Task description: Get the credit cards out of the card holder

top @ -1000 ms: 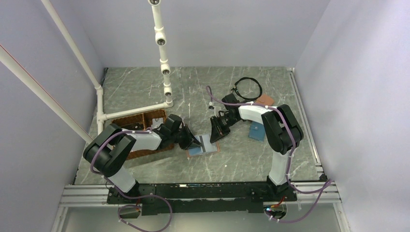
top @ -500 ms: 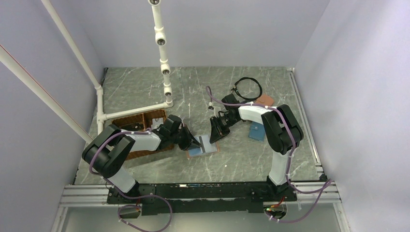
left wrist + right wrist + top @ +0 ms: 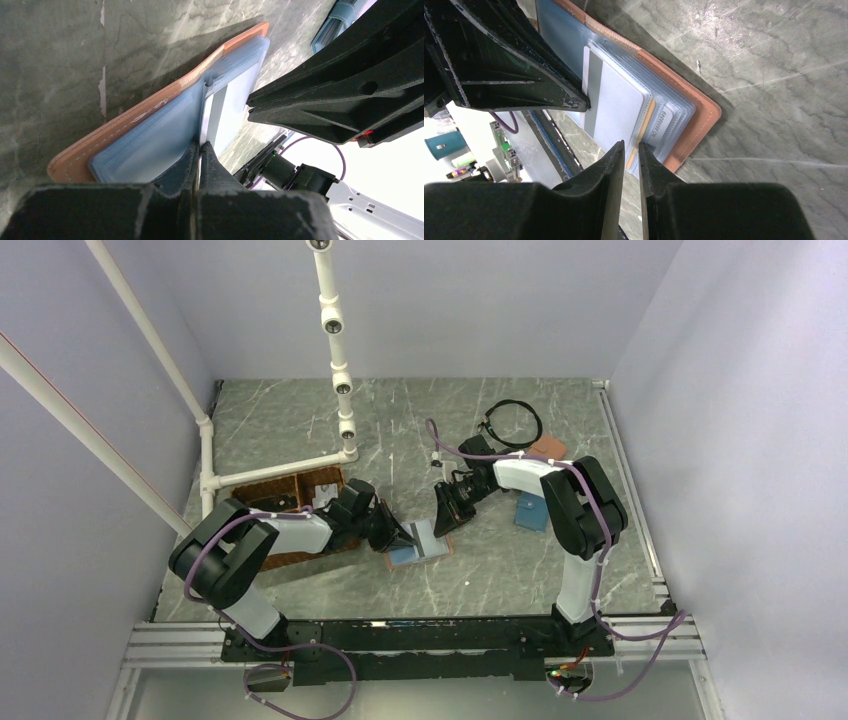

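The salmon-pink card holder (image 3: 441, 544) lies open on the table's middle, its light-blue pockets (image 3: 674, 117) facing up. A grey-silver credit card (image 3: 616, 105) sticks partway out of a pocket. My left gripper (image 3: 200, 149) is shut on that card's (image 3: 226, 111) free edge, and its black fingertip (image 3: 583, 104) shows in the right wrist view. My right gripper (image 3: 631, 146) is at the holder's opposite edge (image 3: 696, 125), its jaws closed to a narrow gap on the corner of the pocket stack. More cards show inside the pockets.
A teal-blue wallet (image 3: 530, 512) lies right of the right gripper, with an orange wallet (image 3: 547, 447) and a black ring (image 3: 515, 420) farther back. A brown basket (image 3: 290, 490) stands behind the left arm. A white pipe frame (image 3: 340, 350) rises at the back left.
My left gripper has drawn back slightly to the left with the card's edge in it. The right gripper has stayed at the holder's edge.
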Robot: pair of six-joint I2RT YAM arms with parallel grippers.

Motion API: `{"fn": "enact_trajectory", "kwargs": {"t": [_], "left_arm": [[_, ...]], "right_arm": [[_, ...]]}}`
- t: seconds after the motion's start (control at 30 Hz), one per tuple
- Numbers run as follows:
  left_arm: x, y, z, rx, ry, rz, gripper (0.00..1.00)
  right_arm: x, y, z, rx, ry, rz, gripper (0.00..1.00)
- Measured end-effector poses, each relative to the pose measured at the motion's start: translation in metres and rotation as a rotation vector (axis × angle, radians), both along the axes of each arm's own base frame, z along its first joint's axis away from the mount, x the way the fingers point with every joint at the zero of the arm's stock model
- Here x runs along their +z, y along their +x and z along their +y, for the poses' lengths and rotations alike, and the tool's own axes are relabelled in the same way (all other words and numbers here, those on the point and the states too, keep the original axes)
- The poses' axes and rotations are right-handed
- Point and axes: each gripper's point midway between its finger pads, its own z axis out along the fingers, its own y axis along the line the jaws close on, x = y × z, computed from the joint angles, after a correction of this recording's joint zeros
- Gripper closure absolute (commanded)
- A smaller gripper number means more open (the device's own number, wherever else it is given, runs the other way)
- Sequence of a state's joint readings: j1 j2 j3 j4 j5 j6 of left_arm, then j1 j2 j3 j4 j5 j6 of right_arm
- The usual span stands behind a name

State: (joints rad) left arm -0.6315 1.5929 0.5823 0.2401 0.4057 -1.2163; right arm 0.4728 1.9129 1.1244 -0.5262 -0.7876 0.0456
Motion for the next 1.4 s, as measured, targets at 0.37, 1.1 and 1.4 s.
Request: {"fn": "enact_trajectory", "kwargs": {"t": [0.37, 1.1, 1.4], "left_arm": [[0.0, -0.004, 0.003, 0.002, 0.015, 0.016, 0.99], [-0.004, -0.011, 0.011, 0.008, 0.052, 0.053, 0.89], [-0.003, -0.011, 0.013, 0.015, 0.057, 0.056, 0.75]], "right_arm": [[0.0, -0.002, 0.0, 0.002, 0.001, 0.005, 0.78], [-0.001, -0.003, 0.0, 0.004, 0.002, 0.011, 0.78], [-0.001, -0.003, 0.0, 0.004, 0.002, 0.011, 0.79]]}}
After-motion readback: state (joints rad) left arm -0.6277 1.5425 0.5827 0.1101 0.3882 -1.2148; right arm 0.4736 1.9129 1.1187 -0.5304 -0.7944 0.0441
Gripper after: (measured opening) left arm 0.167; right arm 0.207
